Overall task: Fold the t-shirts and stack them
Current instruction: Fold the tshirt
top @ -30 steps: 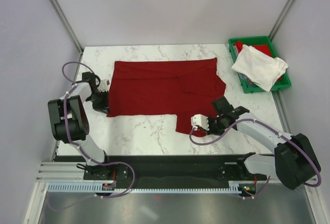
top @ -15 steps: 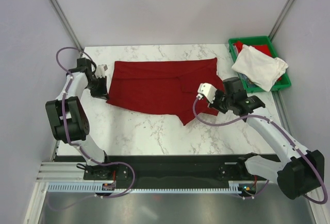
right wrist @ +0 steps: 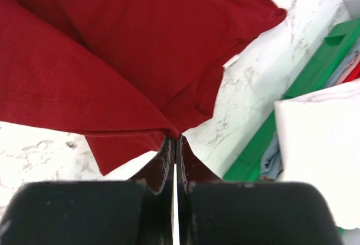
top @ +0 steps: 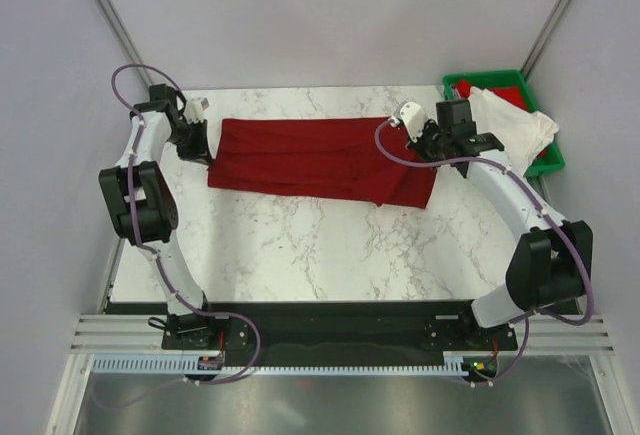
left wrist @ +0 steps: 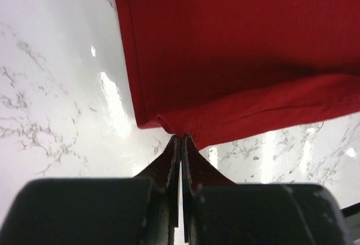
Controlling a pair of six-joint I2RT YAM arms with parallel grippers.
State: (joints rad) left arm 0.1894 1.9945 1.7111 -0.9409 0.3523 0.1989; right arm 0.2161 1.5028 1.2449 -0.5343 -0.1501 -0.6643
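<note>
Green bin (top: 480,78) mostly under off-white t-shirt (top: 508,123)

No text, brand, number or sign is legible to you in any view. The small white tag (right wrist: 230,61) on the dark red t-shirt (right wrist: 140,42), ahead and to the right of the jaws of the right gripper (right wrist: 175,139), is too small to read.

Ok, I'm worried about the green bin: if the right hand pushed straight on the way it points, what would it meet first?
The right hand would first meet the dark red t-shirt it pinches; its folds lie directly ahead. The green bin sits off to the side.
</note>
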